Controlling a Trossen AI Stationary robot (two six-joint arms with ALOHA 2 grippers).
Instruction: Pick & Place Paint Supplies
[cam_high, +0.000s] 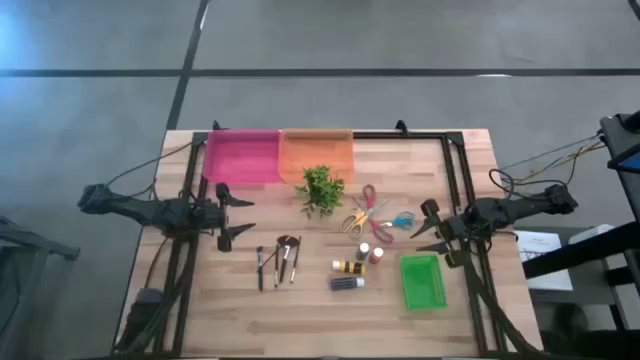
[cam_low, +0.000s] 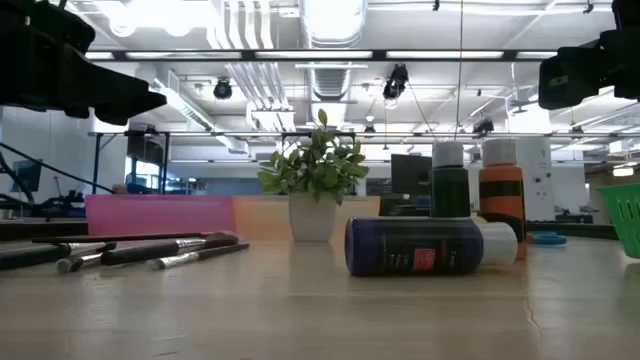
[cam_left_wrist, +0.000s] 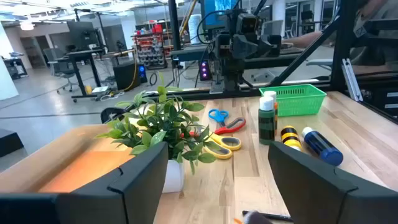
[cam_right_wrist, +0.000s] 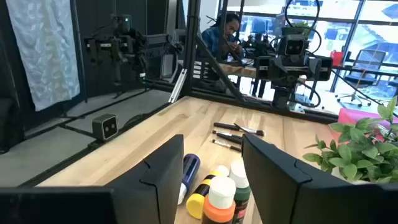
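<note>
**A:** What was laid out, biggest first?

**B:** The wooden table (cam_high: 250, 320), then the pink bin (cam_high: 241, 157) and orange bin (cam_high: 317, 155) at its far edge, and the green basket (cam_high: 423, 282) just in front of the right gripper (cam_high: 428, 232). A potted plant (cam_high: 320, 190) and some scissors (cam_high: 362, 213) stood between the two arms. The supplies were smallest: the brushes (cam_high: 278, 259) lay just ahead of the left gripper (cam_high: 234, 213) and a little to the near side; the yellow tube (cam_high: 349, 266), dark tube (cam_high: 347, 283) and paint bottles (cam_high: 369, 253) sat close before the right gripper.

**A:** And the grippers?

**B:** Both hung above the table with fingers spread apart, holding nothing. Nothing looked to have been picked up yet.

**A:** How should the first grasp have gone?

**B:** In my judgement, the right arm should have started on an outer item, since the bottles and tubes were clustered. It should have come straight down, straddled one bottle by its cap or a tube across its width, and closed gently so that neighbours weren't knocked over. The brushes, lying almost parallel and close together, would have needed a pinch across one handle.

**A:** Anything unclear?

**B:** From above, the bottles could be told apart, so I could count them. Which container was meant for which supply couldn't be told.
</note>
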